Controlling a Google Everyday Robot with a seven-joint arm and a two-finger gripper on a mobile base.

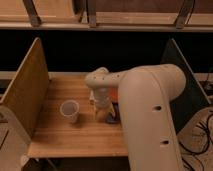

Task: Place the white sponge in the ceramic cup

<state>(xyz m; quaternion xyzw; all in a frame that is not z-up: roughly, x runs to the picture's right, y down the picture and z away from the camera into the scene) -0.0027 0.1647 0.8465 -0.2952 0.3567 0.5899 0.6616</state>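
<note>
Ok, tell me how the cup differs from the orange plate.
The cup is pale white; the plate is orange. The cup stands in full view, left of the claw; the plate is mostly hidden behind the arm. Both sit on the wooden table, where the claw points down.
</note>
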